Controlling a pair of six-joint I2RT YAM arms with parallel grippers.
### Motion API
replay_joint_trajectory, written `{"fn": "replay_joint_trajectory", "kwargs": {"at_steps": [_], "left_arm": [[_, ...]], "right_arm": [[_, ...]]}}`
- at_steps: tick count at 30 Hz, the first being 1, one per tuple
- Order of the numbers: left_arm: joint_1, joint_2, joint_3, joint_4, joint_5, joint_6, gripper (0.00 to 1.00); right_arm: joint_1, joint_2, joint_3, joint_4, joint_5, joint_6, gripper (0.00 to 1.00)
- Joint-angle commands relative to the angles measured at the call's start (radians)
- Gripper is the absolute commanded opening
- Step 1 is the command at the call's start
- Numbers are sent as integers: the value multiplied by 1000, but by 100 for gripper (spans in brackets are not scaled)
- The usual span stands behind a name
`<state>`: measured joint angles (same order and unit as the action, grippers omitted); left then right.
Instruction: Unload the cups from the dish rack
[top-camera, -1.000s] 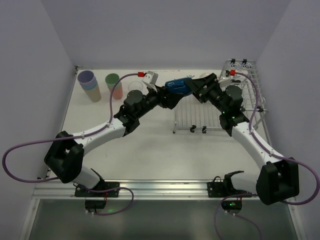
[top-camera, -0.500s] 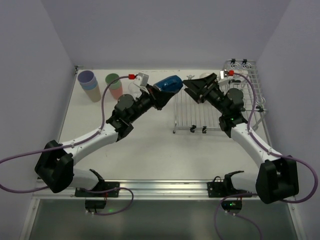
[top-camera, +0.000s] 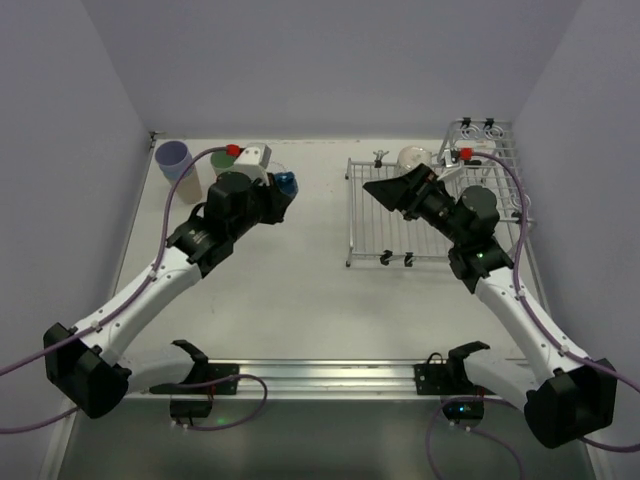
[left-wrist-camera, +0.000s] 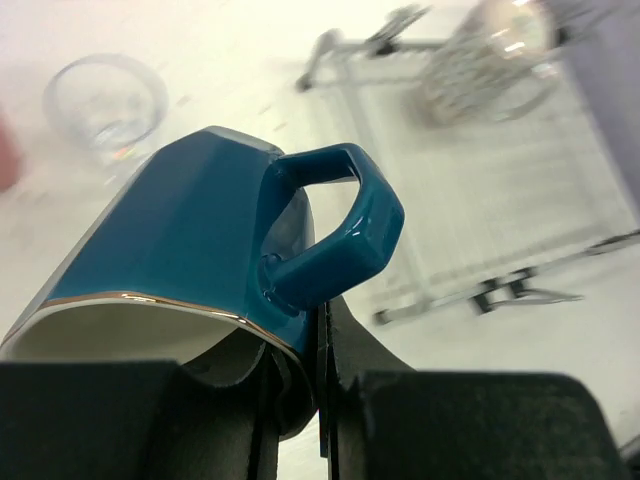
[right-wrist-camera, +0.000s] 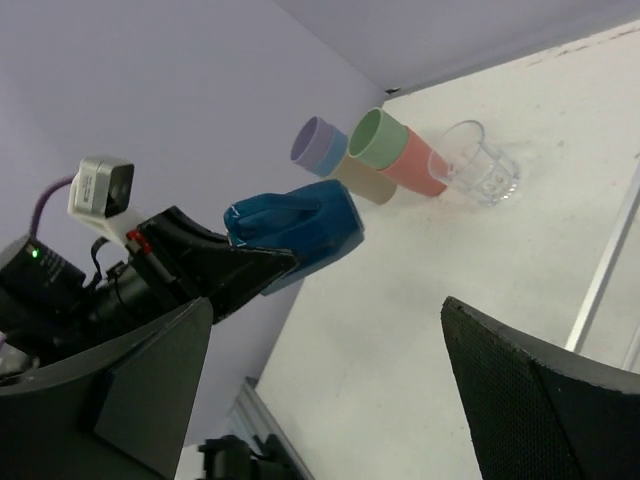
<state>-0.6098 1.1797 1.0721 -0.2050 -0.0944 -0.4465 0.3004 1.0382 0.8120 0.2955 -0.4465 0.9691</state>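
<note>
- While the left gripper (left-wrist-camera: 322, 350) is clamped on the dark-blue mug (left-wrist-camera: 180, 230), the right gripper (right-wrist-camera: 325, 330) is released, jaws spread wide.
- Left grip: the fingers pinch the mug wall at the rim, right beside the handle (left-wrist-camera: 335, 225). The mouth faces back toward the wrist and the base points away from the fingertips.
- The right wrist view shows that mug (right-wrist-camera: 300, 230) on its side in the left fingers, apparently clear of the table (right-wrist-camera: 400, 300).
- Ahead of the left fingers, past the mug's base, a clear glass (left-wrist-camera: 105, 100) stands upright on the table.
- Ahead and off to the handle side of the left gripper is the dish rack (left-wrist-camera: 520, 190), with the white speckled mug (left-wrist-camera: 480, 55) on its far end. It is too blurred to tell how that mug sits.
- In the top view the right gripper (top-camera: 392, 190) hangs over the left part of the dish rack (top-camera: 385, 235), fingers pointing toward the left arm.
- The white speckled mug (top-camera: 412, 156) is just behind the right fingers, at the rack's far edge.
- Straight ahead of the right fingers is the held mug. Beyond it are:
  - a lavender-topped tumbler stack (right-wrist-camera: 318, 143);
  - a green tumbler (right-wrist-camera: 378, 137) nested in a salmon-pink tumbler (right-wrist-camera: 415, 168);
  - the clear glass (right-wrist-camera: 480, 165), just beside the salmon-pink one.
</note>
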Motion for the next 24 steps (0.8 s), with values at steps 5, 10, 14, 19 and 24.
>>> {"fn": "replay_joint_trajectory", "kwargs": {"at_steps": [5,10,14,19,24], "left_arm": [[280,-8,17,-447,5,126,0],[378,110,-8,-478,90,175,0],[412,260,41,-479,125,189,0],[433,411,98,-491,125,201,0],[438,471,144,-519,102,207,0]], "right_arm": [[115,-46,82,-346,204,-377,99],[146,-66,73,-378,239,-424,99],[146,-43,73,-391,256,-452,99],[146,-43,65,-386,233,-446,99],[146,-52,59,-383,249,-451,99]]}}
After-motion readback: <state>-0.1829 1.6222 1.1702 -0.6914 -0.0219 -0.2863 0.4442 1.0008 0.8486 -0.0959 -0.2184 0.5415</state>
